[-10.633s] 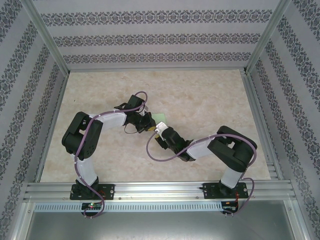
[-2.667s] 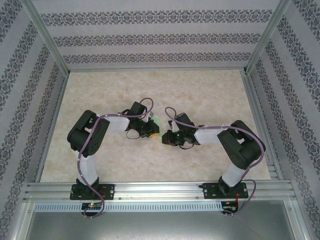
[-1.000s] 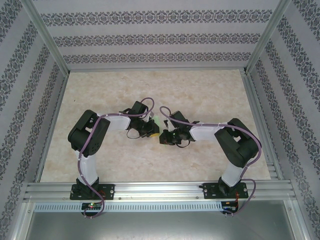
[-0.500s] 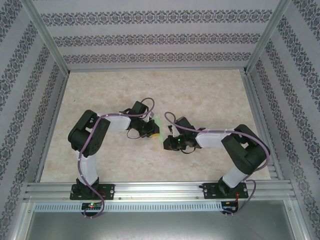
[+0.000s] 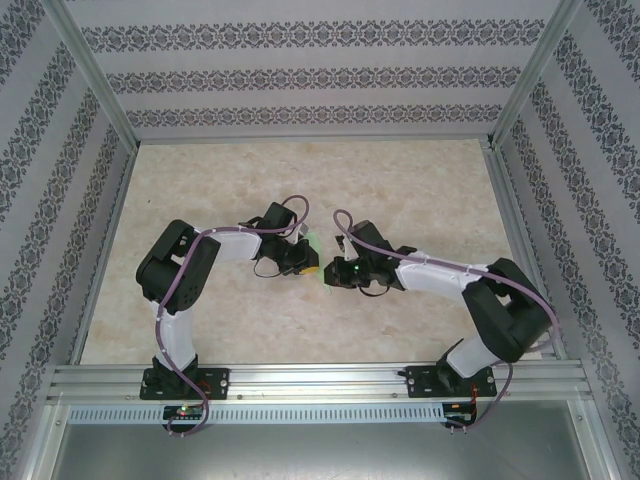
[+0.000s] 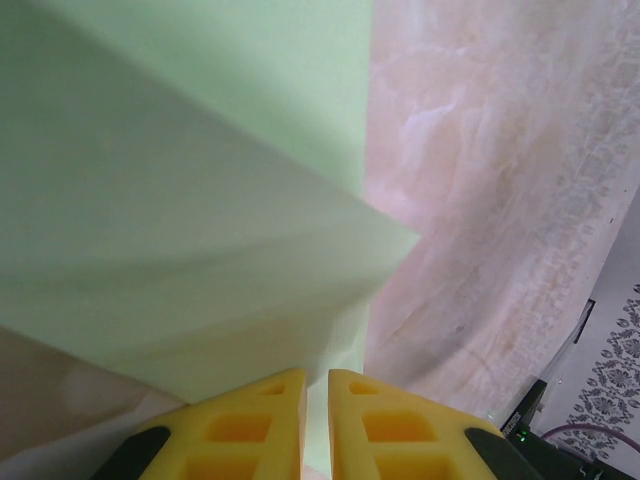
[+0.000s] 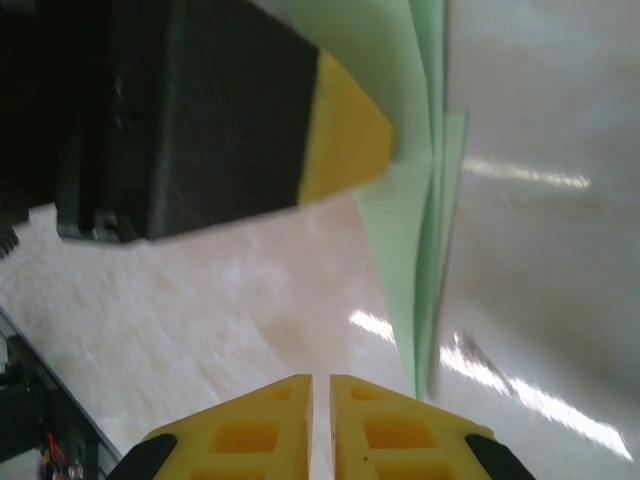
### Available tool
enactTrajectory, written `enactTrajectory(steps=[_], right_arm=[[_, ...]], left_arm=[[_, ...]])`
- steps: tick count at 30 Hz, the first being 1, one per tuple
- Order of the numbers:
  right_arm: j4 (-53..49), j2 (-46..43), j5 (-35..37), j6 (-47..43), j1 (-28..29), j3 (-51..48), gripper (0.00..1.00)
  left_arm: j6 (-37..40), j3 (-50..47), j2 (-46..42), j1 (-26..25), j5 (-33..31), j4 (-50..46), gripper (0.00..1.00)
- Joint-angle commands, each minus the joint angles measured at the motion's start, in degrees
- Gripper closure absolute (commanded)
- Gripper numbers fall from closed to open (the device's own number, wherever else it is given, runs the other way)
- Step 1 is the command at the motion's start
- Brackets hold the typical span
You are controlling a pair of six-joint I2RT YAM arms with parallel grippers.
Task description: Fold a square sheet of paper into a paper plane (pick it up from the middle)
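My left pincer (image 6: pixel 317 380) is clamped on the folded sheet of paper (image 6: pixel 180 220), which seems lifted off the table (image 5: pixel 400 180) near the middle. My right pincer (image 7: pixel 321 385) is closed, with nothing between its tips. Through its wrist camera the paper hangs just ahead and a little right of those tips, edge-on, its long axis roughly in line with the pincer's reach. The right arm is free and close by, so I reckon it must open and shift right to catch that edge.
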Motion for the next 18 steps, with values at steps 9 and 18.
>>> enactTrajectory(steps=[9,18], right_arm=[[2.5,9.45,0.3,-0.09,-0.27,2.59,0.88],[2.22,11.98,1.7,1.11,-0.49,-0.3,0.92]], left_arm=[[1.92,-0.5,0.68,0.09,-2.18,0.29,0.84],[2.63,0.23,-3.16,0.09,3.19,5.84,0.81]])
